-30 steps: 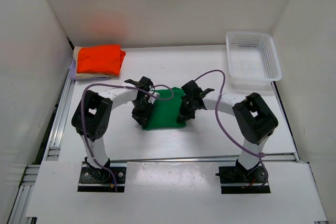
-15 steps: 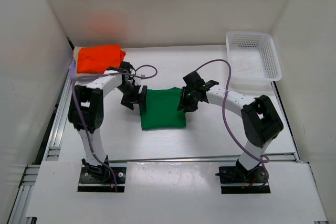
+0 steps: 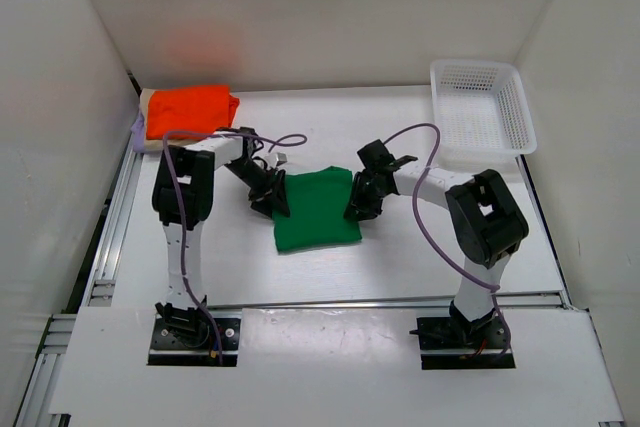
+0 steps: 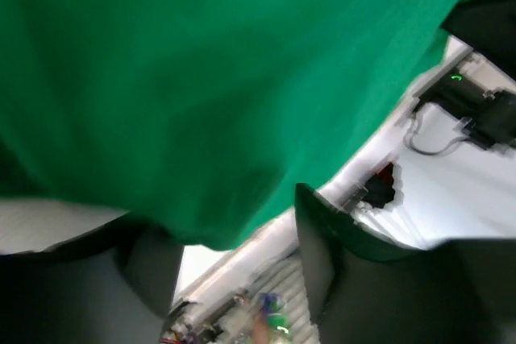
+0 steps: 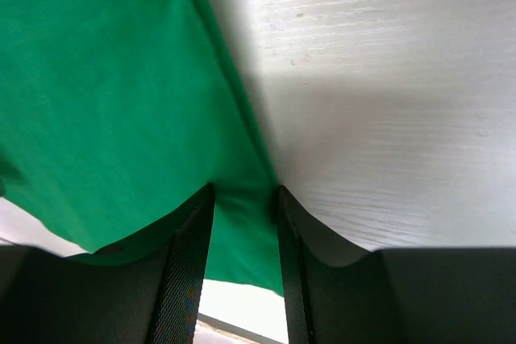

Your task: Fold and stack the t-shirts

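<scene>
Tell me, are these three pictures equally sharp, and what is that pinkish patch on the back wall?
Top external view: sharp, evenly lit; the patch is probably colour bounced off the orange-red t-shirt. Left wrist view: blurred, the green t-shirt too close to focus. Right wrist view: crisper, table grain visible, a dark shadow along the shirt's edge.

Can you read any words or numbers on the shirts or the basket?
No text can be read anywhere. The green t-shirt, the orange-red t-shirt and the white mesh basket are all plain, with no labels, logos or numbers showing.
</scene>
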You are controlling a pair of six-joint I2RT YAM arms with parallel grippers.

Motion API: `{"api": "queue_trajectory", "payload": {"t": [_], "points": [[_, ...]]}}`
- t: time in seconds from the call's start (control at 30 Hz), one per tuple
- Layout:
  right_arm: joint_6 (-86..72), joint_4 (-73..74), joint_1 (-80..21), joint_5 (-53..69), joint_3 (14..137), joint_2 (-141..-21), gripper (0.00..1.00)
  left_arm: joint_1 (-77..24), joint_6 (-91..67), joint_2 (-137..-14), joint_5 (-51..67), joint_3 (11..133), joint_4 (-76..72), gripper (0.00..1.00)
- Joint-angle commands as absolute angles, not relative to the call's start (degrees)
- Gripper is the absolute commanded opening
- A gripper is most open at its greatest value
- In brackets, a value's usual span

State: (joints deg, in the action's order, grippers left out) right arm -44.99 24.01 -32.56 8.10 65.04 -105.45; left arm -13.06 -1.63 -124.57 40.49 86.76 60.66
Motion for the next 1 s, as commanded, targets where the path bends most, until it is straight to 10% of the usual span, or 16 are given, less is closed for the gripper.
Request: {"api": "queue_trajectory", "payload": {"t": [0.0, 0.07, 0.1, 0.97], "points": [[-45.8, 22.1, -32.6, 9.6, 64.4, -104.3, 0.42, -12.7, 0.0, -129.0, 41.0, 87.0, 58.4, 0.53], [-46.3, 22.1, -32.6, 9.6, 64.4, -103.8, 0.42, -11.4, 0.0, -129.8, 40.2, 88.4, 58.4, 0.14], [-46.3, 22.1, -32.6, 9.6, 64.4, -103.8, 0.42, -10.9, 0.0, -129.8, 39.5, 89.7, 59.0, 0.10], [-39.0, 34.8, -23.5, 0.3, 64.5, -88.8, 0.42, -12.1, 0.0, -137.8, -46.0, 135.5, 43.3, 0.10]]}}
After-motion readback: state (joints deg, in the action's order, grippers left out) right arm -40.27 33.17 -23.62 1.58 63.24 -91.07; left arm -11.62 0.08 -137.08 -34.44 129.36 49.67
